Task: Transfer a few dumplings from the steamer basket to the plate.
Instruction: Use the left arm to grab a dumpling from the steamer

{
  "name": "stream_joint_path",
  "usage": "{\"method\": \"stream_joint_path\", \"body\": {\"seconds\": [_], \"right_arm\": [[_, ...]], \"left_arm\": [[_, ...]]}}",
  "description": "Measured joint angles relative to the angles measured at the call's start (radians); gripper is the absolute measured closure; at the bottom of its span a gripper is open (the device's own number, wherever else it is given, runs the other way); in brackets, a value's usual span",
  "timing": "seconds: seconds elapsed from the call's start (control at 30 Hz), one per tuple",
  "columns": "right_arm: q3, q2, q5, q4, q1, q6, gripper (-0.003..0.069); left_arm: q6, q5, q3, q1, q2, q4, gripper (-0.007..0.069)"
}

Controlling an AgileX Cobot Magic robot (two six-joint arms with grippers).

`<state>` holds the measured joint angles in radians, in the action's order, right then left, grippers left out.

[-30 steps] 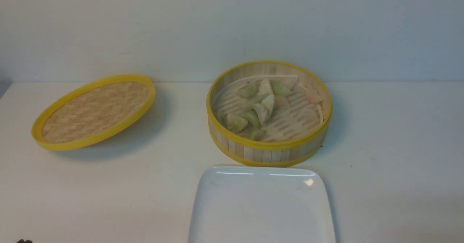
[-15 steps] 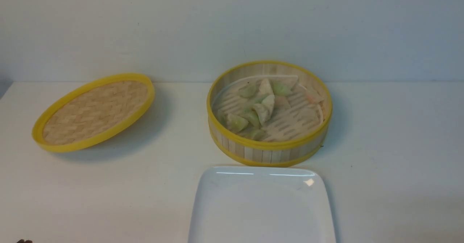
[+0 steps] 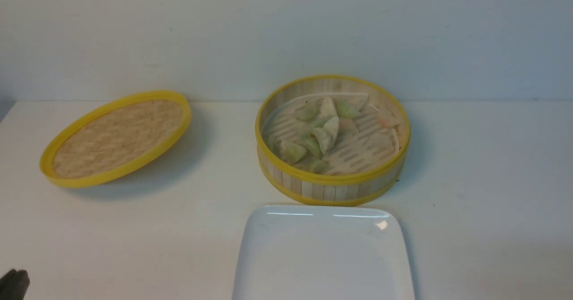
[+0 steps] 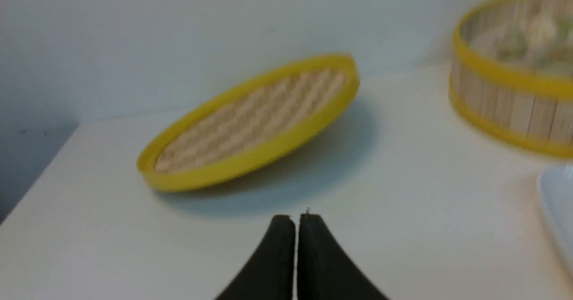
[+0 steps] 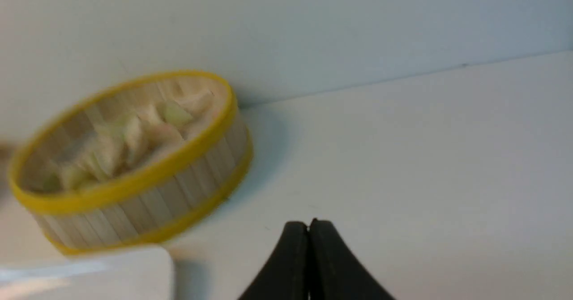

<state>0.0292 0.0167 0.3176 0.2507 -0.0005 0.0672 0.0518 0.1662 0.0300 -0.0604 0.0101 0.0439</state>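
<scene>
The round bamboo steamer basket (image 3: pixel 332 189) with yellow rims stands at the table's middle back, and several pale white and green dumplings (image 3: pixel 323 132) lie on its slatted floor. Just in front of it lies the glossy white plate (image 3: pixel 322 264), bare. In the left wrist view my left gripper (image 4: pixel 295 221) is shut with nothing in it, low over the table short of the lid; a dark bit of it shows at the front view's bottom left corner. My right gripper (image 5: pixel 309 226) is shut and empty too, off to the basket's (image 5: pixel 147 201) right, with the plate's corner (image 5: pixel 89 277) near it.
The flat woven lid (image 3: pixel 117 137) with a yellow rim rests tilted at the back left, also in the left wrist view as the lid (image 4: pixel 250 125). A pale wall closes off the table's back edge.
A dark part of my left arm has risen into the front view's bottom left corner. The lid has settled slightly. Basket, dumplings and plate have not moved.
</scene>
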Motion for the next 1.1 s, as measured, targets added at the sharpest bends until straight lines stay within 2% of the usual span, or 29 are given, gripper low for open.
{"method": "stream_joint_path", "body": {"seconds": [0.07, 0.1, 0.13, 0.23, 0.37, 0.4, 0.53, 0.6, 0.7, 0.77, 0.83, 0.87, 0.9, 1.0, 1.07, 1.1], "right_arm": [[0.000, 0.000, -0.083, 0.187, 0.000, 0.084, 0.0673], [0.000, 0.000, -0.091, 0.223, 0.000, 0.092, 0.0673], [0.000, 0.000, -0.135, 0.333, 0.000, 0.145, 0.0673], [0.000, 0.000, -0.200, 0.554, 0.000, 0.194, 0.0673], [0.000, 0.000, -0.245, 0.640, 0.000, 0.173, 0.0673], [0.000, 0.000, -0.290, 0.677, 0.000, 0.165, 0.0673], [-0.012, 0.000, -0.325, 0.784, 0.000, 0.170, 0.0673], [-0.048, 0.000, -0.318, 0.798, 0.000, 0.151, 0.0673], [-0.217, -0.002, -0.213, 0.740, 0.000, 0.000, 0.0673], [-0.365, -0.034, -0.068, 0.673, 0.000, -0.118, 0.0673], [-0.483, -0.107, 0.084, 0.597, 0.000, -0.178, 0.0673], [-0.566, -0.164, 0.214, 0.545, 0.000, -0.196, 0.0673], [-0.621, -0.217, 0.307, 0.496, 0.000, -0.199, 0.0673], [-0.735, -0.354, 0.527, 0.360, 0.000, -0.201, 0.0673], [-0.784, -0.433, 0.624, 0.269, 0.000, -0.201, 0.0673], [-0.840, -0.511, 0.745, 0.162, 0.000, -0.198, 0.0673]], "left_arm": [[-0.082, -0.078, 0.000, 0.000, 0.000, 0.074, 0.0631], [-0.096, -0.090, 0.000, 0.000, 0.000, 0.087, 0.0631], [-0.137, -0.124, 0.000, 0.000, 0.000, 0.128, 0.0631], [-0.178, -0.195, 0.000, 0.000, 0.000, 0.178, 0.0631], [-0.194, -0.338, 0.000, 0.000, 0.000, 0.227, 0.0631], [-0.215, -0.450, -0.002, 0.000, 0.000, 0.252, 0.0631], [-0.246, -0.488, -0.120, 0.000, -0.010, 0.271, 0.0631], [-0.251, -0.434, -0.218, 0.000, -0.041, 0.270, 0.0631], [-0.249, -0.147, -0.499, 0.000, -0.218, 0.252, 0.0631], [-0.228, 0.075, -0.648, 0.000, -0.345, 0.243, 0.0631], [-0.182, 0.294, -0.800, 0.000, -0.483, 0.242, 0.0631], [-0.139, 0.463, -0.889, 0.000, -0.593, 0.252, 0.0631], [-0.113, 0.569, -0.933, 0.000, -0.671, 0.270, 0.0631], [-0.020, 0.757, -1.038, 0.000, -0.847, 0.327, 0.0631], [0.031, 0.819, -1.069, 0.000, -0.928, 0.361, 0.0631], [0.114, 0.865, -1.092, -0.002, -1.035, 0.409, 0.0631]]}}
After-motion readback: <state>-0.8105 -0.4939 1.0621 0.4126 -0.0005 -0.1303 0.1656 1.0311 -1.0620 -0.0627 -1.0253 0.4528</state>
